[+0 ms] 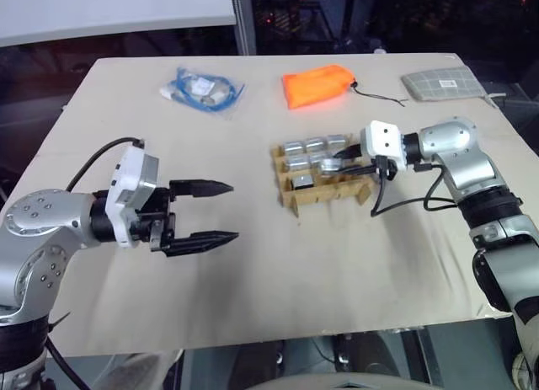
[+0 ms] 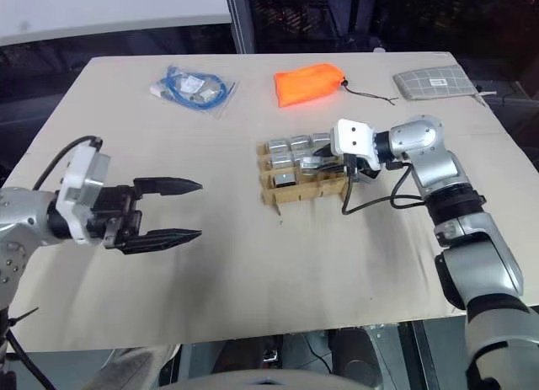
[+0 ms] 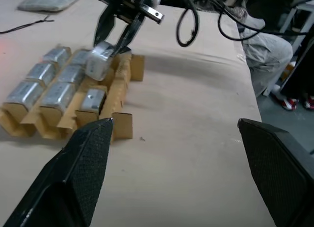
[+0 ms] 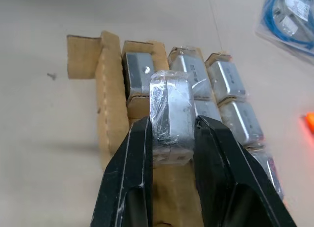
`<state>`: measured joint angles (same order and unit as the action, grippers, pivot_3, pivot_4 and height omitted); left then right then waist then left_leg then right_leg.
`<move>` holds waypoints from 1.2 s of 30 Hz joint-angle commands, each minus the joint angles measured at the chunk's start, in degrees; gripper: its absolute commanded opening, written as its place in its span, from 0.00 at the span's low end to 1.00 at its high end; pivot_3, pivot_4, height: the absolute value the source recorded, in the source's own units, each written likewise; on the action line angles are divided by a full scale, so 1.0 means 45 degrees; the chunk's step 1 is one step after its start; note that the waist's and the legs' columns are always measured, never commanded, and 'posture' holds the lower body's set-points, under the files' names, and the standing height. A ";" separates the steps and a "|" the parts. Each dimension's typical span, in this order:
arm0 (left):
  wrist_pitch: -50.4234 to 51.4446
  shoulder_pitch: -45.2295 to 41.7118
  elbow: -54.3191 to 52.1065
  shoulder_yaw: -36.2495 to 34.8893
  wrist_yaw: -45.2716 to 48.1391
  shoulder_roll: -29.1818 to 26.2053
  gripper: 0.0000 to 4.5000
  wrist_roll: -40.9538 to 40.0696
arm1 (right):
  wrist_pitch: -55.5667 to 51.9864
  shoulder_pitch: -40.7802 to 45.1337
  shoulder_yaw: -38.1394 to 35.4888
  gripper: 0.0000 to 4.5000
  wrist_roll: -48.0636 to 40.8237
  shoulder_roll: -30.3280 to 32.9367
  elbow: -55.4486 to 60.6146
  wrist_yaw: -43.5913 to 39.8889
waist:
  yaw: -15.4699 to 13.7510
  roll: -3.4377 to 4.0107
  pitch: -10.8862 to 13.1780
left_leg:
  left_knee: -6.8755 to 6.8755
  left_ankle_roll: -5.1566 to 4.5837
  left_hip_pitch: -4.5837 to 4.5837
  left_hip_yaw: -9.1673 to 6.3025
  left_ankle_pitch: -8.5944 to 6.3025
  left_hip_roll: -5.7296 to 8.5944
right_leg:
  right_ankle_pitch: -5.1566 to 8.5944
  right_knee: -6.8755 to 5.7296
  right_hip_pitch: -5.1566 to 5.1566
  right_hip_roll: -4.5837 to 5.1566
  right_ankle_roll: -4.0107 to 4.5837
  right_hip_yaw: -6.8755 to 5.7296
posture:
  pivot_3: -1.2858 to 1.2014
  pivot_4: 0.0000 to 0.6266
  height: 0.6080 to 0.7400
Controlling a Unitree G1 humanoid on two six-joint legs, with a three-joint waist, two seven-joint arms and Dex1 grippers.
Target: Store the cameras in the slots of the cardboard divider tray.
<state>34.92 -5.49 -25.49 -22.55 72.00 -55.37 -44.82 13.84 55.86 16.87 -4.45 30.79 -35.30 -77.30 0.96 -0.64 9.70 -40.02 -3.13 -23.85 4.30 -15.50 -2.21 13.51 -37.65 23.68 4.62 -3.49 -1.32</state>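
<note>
— Right wrist view: what is clamped in the right gripper (image 4: 171, 138)?

— A wrapped camera (image 4: 170, 114), pinched between shut fingers, held upright just above the cardboard divider tray (image 4: 110, 104), over its near row.

— And the left gripper (image 1: 202, 213)?

— Spread wide, nothing held, well apart from the tray.

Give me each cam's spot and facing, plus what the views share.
Head stereo pair: looks down over the table; both arms show, the left gripper open.
Left wrist: looks along its own fingers across to the cardboard divider tray and the right gripper.
Right wrist: looks down on the tray; its fingers clamp a camera.
Shared: tray and held camera.
</note>
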 commanded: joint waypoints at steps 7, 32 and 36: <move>-0.0049 0.0364 -0.0499 -0.0827 -0.0257 -0.0241 0.94 -0.0470 | 0.1386 0.0615 0.0264 0.14 0.0436 -0.0668 -0.1333 -0.1312 | 0.0003 0.0002 0.0001 | 0.0005 0.0009 0.0003 0.0001 0.0004 0.0000 | -0.0001 0.0000 -0.0001 0.0002 0.0001 -0.0001 | 0.52 0.24 1.00; -0.0520 -0.0706 0.0367 0.0247 0.0125 -0.0269 0.94 -0.0296 | -0.1900 -0.1194 -0.2546 0.98 -0.1028 0.0630 0.0846 0.0272 | -0.0151 0.0022 0.0023 | 0.0081 0.0039 0.0003 -0.0018 0.0020 0.0009 | 0.0000 0.0046 -0.0004 0.0028 0.0003 -0.0031 | 0.52 0.24 1.00; -0.0759 -0.1564 0.0904 0.1051 0.0449 -0.0237 0.94 -0.0089 | -0.3736 -0.3384 -0.3706 0.98 -0.1739 0.1516 0.2678 0.1289 | -0.0119 0.0023 0.0024 | 0.0111 0.0039 0.0005 -0.0008 0.0020 0.0017 | -0.0001 0.0067 -0.0002 0.0028 0.0002 -0.0030 | 0.52 0.24 1.00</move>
<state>32.86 -11.13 -21.73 -18.58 73.10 -55.99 -45.55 0.18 41.93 3.54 -9.69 36.25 -27.53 -73.62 0.42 -0.54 9.81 -39.46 -2.95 -23.83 4.28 -15.41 -2.12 13.51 -37.35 23.68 4.75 -3.48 -1.45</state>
